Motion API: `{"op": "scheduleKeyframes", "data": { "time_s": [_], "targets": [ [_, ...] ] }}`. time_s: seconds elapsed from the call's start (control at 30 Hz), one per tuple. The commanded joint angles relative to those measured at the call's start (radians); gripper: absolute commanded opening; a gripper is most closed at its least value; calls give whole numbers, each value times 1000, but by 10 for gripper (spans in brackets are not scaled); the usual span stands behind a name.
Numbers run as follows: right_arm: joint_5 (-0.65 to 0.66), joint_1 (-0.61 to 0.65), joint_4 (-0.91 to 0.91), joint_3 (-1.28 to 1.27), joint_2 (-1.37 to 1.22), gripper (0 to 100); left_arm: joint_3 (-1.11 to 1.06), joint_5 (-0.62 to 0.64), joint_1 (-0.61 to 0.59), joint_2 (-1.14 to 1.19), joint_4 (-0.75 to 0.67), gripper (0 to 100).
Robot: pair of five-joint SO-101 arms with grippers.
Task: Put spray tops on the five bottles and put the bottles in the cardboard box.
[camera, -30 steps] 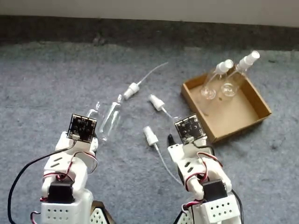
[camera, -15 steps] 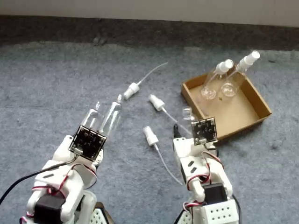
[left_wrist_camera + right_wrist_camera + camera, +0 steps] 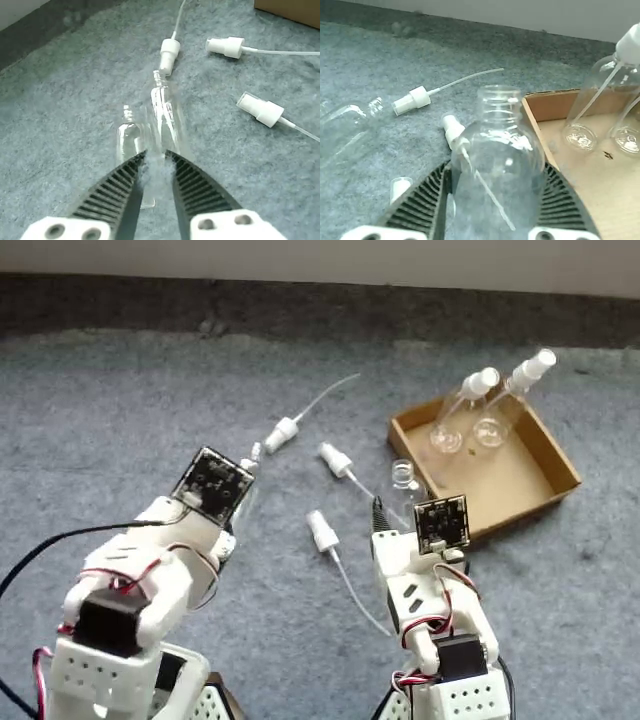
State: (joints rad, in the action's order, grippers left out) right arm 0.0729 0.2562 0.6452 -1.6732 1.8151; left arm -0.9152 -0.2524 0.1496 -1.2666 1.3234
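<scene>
Recorded against a second ago: open bottle (image 3: pixel 495 150) brought up into sight near the box's front corner, neck up. Also recorded the left arm (image 3: pixel 160 570) swung forward over the lying bottles.

Found the open bottle clamped at its body by the right gripper (image 3: pixel 496 182), uncapped, just beside the near wall of the cardboard box (image 3: pixel 510 488). Counted two capped bottles (image 3: pixel 470 405) standing tilted at the box's far end. Counted three spray tops loose on the grey mat (image 3: pixel 120 420): one spray top (image 3: pixel 322 530) between the arms, a second spray top (image 3: pixel 333 458) and a third spray top (image 3: pixel 283 430) beyond it. Found two bare bottles (image 3: pixel 165 112) lying side by side, seemingly touching, under the left gripper (image 3: pixel 155 162), with jaws shut well above the bottles and no firm hold evident.

Judged step in hand: capping the held bottle. Recommend keeping it upright and still, taking a spray top by its collar, letting the tube hang straight, and feeding it tube-first into the neck before pressing down. Beware nudging the lying pair.
</scene>
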Motion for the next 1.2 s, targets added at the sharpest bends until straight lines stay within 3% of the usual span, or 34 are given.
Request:
{"op": "scheduleKeyframes", "data": {
  "time_s": [0.0,0.13,0.37,0.5,0.73,0.93,1.17],
  "targets": [
    [-5,-13,-30,-94,22,145,74,-5,145,205,3,11],
    [-3,-13,-30,-96,22,145,76,-3,222,355,-3,11],
    [-3,-13,-30,-96,22,145,203,12,226,568,-18,11],
    [-3,-13,-30,-96,22,145,294,187,226,730,-18,39],
    [-3,-13,-30,-96,22,145,410,509,229,989,-18,311],
    [-3,-13,-30,-96,22,145,492,772,234,1109,-25,482],
    [-3,-13,-30,-96,22,145,575,967,236,1267,-25,524]
  ]
}}
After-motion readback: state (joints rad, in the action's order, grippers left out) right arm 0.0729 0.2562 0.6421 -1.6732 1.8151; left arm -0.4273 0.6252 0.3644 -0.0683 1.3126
